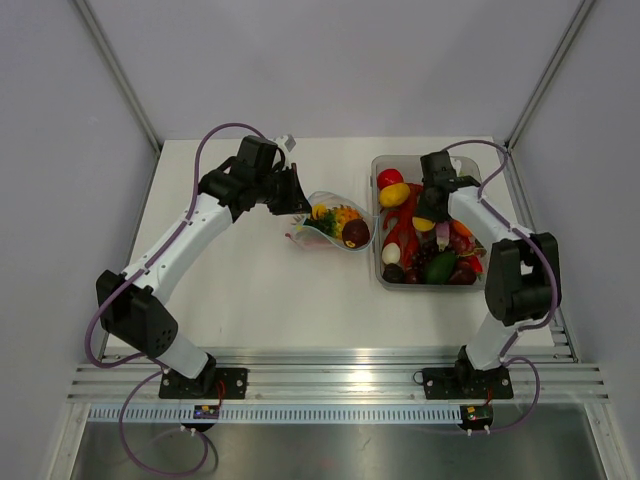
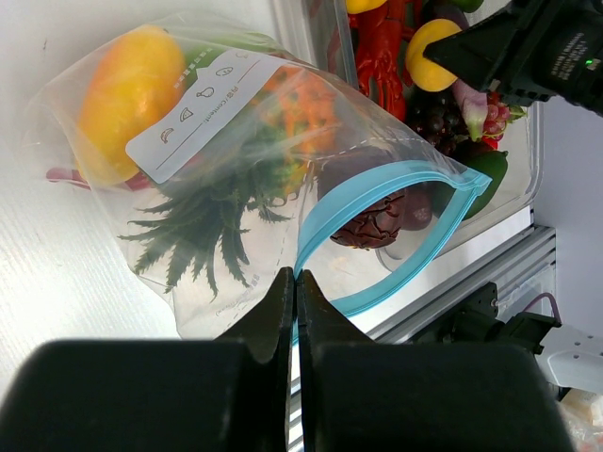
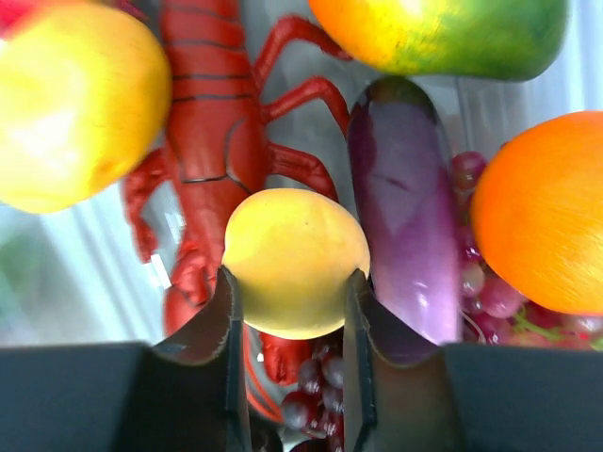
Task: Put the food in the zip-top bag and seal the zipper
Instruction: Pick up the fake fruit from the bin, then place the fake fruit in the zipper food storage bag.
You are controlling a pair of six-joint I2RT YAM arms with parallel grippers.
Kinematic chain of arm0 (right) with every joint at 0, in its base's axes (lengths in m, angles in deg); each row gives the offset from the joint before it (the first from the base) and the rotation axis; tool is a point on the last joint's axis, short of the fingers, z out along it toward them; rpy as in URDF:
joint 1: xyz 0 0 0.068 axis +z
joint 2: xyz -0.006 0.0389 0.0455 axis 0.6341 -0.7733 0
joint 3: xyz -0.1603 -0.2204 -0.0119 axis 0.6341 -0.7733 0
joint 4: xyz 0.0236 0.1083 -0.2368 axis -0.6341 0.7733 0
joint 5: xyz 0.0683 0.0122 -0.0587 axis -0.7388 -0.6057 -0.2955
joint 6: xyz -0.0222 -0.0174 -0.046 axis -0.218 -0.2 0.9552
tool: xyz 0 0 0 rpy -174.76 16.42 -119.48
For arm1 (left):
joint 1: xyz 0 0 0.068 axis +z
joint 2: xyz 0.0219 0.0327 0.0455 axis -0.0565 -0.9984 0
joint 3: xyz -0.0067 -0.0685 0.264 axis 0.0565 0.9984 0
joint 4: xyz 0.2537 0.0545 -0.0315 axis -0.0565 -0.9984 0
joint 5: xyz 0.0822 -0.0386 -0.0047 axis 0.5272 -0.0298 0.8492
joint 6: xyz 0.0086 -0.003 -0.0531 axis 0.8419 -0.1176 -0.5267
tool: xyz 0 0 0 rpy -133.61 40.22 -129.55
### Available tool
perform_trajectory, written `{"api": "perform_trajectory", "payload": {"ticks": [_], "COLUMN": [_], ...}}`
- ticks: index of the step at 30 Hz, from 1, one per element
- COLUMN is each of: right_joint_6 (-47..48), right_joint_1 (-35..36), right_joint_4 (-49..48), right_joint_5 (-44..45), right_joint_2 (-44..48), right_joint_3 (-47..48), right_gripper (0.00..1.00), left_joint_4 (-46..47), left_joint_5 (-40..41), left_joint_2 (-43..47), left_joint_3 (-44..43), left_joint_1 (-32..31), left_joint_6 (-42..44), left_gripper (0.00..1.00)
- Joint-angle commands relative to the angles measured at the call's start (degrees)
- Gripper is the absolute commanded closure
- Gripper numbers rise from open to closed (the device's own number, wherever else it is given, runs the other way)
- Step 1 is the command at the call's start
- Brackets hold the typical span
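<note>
Right gripper [image 3: 293, 292]: clamped on a yellow fruit [image 3: 294, 259], one finger pressed against each side of it.
Yellow fruit: held over the clear tub [image 1: 376, 262], above the other food and well short of the bag.
Beneath the right gripper: a red lobster [image 3: 203, 132] to the left and a purple eggplant [image 3: 400, 207] lying lengthwise to the right, with dark grapes [image 3: 311, 395] below.
Tub, further out: a larger yellow fruit [image 3: 75, 104] beside the lobster, a green-and-yellow mango [image 3: 443, 33] past the eggplant's tip, and an orange [image 3: 542, 217] on the eggplant's far side.
Left gripper [image 2: 295, 282]: fingers pressed together, pinching the near edge of the bag's mouth at the blue strip.
Zipper [image 2: 415, 169]: unsealed; the strip forms an open loop, and the mouth faces the tub.
Zip-top bag [image 2: 203, 282]: on the white table [image 1: 260, 290] just left of the tub, between the two arms, with its mouth end raised by the left gripper.
Bag contents: a yellow-orange fruit [image 2: 127, 89] at the closed end, a spiky green leaf crown [image 2: 203, 226], an orange piece [image 2: 301, 99], and a dark purple fruit [image 2: 372, 221] sitting in the mouth.
Tub position: on the right half of the table, in front of the right arm.
</note>
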Motion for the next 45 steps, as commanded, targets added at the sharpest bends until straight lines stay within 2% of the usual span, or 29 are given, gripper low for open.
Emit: {"api": "perform_trajectory", "payload": {"ticks": [1, 4, 11, 14, 15, 19, 22, 29, 33, 34, 36, 38, 39, 42, 45], "right_joint_6": [-0.80, -2.12, -4.14, -5.46, -5.73, -7.30, -8.01, -9.86, -8.46, -8.19, -7.40, -7.22, -7.31, -7.14, -6.44], "right_joint_1": [0.05, -0.04, 0.93, 6.36, 11.25, 21.64, 26.13, 28.26, 28.26, 28.26, 28.35, 28.35, 28.35, 28.35, 28.35], "right_joint_4": [0.03, 0.91, -0.05, -0.49, -0.49, -1.19, -2.69, -4.53, -4.54, -4.71, -3.14, -1.37, -1.72, -1.99, -0.41], "right_joint_5": [1.08, -1.03, -17.88, -18.62, -17.74, -14.83, -12.66, -11.58, -10.44, -9.48, -9.03, -10.87, -11.66, -11.32, -9.91], "right_joint_2": [8.49, 13.58, 26.95, 31.35, 32.32, 31.02, 27.24, 19.59, 13.02, 11.77, 8.01, 6.76, 7.19, 9.90, 13.41], "right_joint_3": [0.17, -0.53, -2.29, -1.42, -0.89, 1.48, 2.19, 3.86, 8.77, 9.65, 13.50, 15.46, 15.46, 14.06, 12.92], "right_gripper": [0.82, 0.82, 0.79, 0.78, 0.78, 0.78, 0.77, 0.75, 0.73, 0.71, 0.50, 0.36, 0.26, 0.18, 0.19], "left_joint_4": [2.12, 2.56, 1.60, 1.42, 1.42, 1.33, 1.16, 0.10, 0.01, 0.10, 0.36, 0.36, 0.19, 0.01, 0.45], "left_joint_5": [-0.54, -0.97, -0.27, -0.36, -0.36, 0.08, -0.10, 0.25, 0.17, 0.08, -0.27, -0.19, -0.01, 0.25, -0.18], "left_joint_2": [0.95, 0.69, -0.10, -0.63, -0.81, -0.72, -0.81, 0.42, 0.68, 0.69, 0.86, 1.21, 1.21, 1.30, 1.04], "left_joint_3": [-0.87, -0.78, -2.18, -2.71, -2.80, -2.97, -3.24, -2.80, -2.62, -2.62, -2.62, -2.62, -2.62, -2.80, -2.71], "left_joint_1": [-0.07, -0.16, -0.16, -0.07, -0.16, -0.16, -0.07, -0.07, -0.16, -0.07, -0.07, -0.07, -0.07, -0.07, -0.07], "left_joint_6": [0.14, -0.04, 0.40, 0.40, 0.31, 0.40, 0.22, 0.75, 0.57, 0.49, 0.31, 0.31, 0.40, 0.57, 0.40], "left_gripper": [1.00, 1.00, 1.00, 1.00, 1.00, 1.00, 1.00, 1.00, 1.00, 1.00, 1.00, 1.00, 1.00, 1.00, 1.00]}}
